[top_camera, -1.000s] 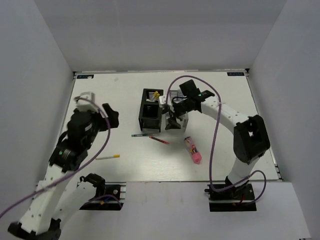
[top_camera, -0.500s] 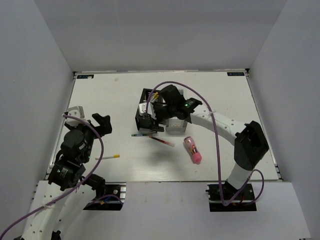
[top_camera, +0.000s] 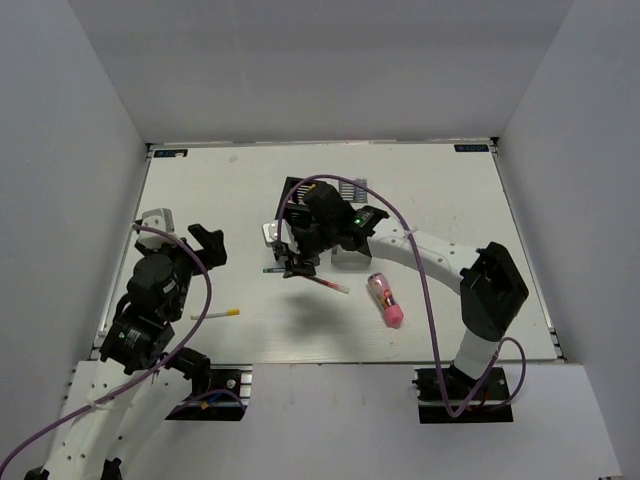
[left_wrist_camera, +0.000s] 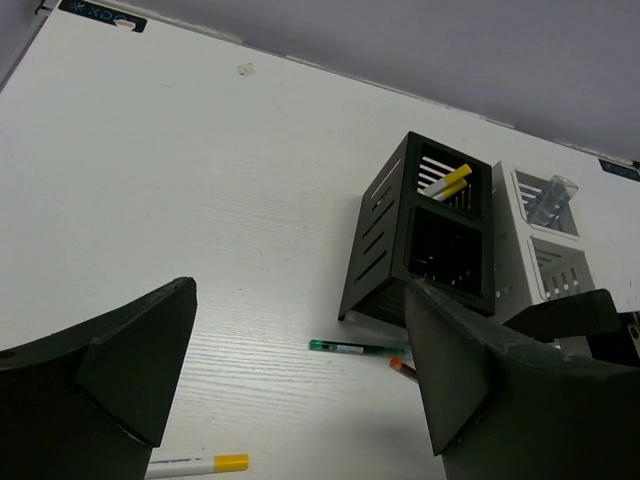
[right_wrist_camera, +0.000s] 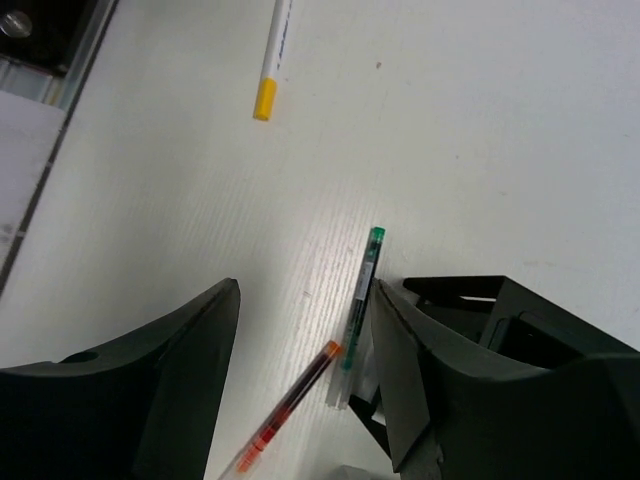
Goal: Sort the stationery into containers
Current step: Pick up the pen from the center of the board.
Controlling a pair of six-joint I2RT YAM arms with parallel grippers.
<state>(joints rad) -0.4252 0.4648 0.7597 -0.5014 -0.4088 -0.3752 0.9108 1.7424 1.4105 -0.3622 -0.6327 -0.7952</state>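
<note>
The right pincer (right_wrist_camera: 305, 300) hangs partly open and empty over the counter (top_camera: 450, 200), just beside the near left corner of the block of bins (left_wrist_camera: 420, 240). Beneath its spread fingers lie a green-capped slim pen (right_wrist_camera: 360, 295) and a red pen (right_wrist_camera: 290, 410), their near ends almost touching. A yellow-tipped white stick (top_camera: 217, 314) lies well apart to the left, and a pink tube (top_camera: 386, 300) lies to the right. The left pincer (left_wrist_camera: 300, 295) is spread wide with nothing in it, raised over the counter's left side. More yellow-tipped sticks (left_wrist_camera: 447, 182) lean in the far black bin, and a clear tube (left_wrist_camera: 548, 197) stands in the far white one.
</note>
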